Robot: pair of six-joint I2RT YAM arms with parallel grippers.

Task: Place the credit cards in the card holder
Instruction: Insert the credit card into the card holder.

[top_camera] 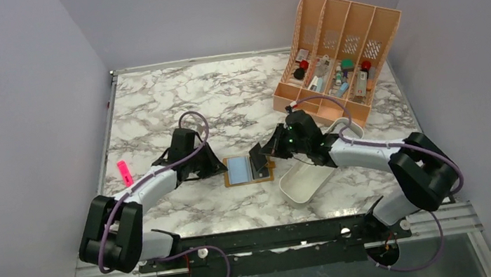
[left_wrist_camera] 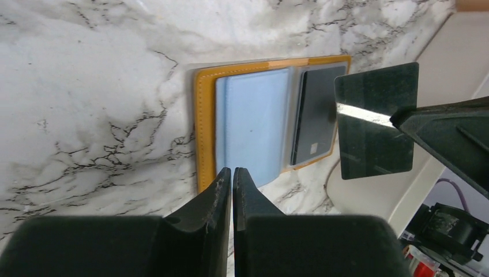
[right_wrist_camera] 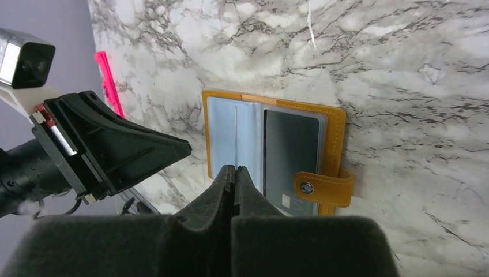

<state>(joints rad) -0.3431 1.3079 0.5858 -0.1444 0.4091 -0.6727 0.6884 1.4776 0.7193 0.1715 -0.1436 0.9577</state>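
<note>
The card holder [top_camera: 230, 180] lies open on the marble, a mustard-orange wallet with clear inner pockets. One pocket shows a pale blue credit card [left_wrist_camera: 256, 124], the other a dark card [left_wrist_camera: 314, 112]. The snap strap [right_wrist_camera: 317, 187] sticks out at one side. My right gripper [right_wrist_camera: 235, 168] is shut on another credit card [left_wrist_camera: 377, 118], which stands on edge above the wallet's middle; it looks dark in the left wrist view and shows edge-on as a thin line in the right wrist view. My left gripper [left_wrist_camera: 232, 171] is shut and empty, its tips at the wallet's edge beside the blue card.
A white oblong tray [top_camera: 308, 180] lies just right of the wallet, under my right arm. A peach slotted organiser [top_camera: 337, 42] with small items stands at the back right. A pink marker [top_camera: 124, 171] lies left of my left arm.
</note>
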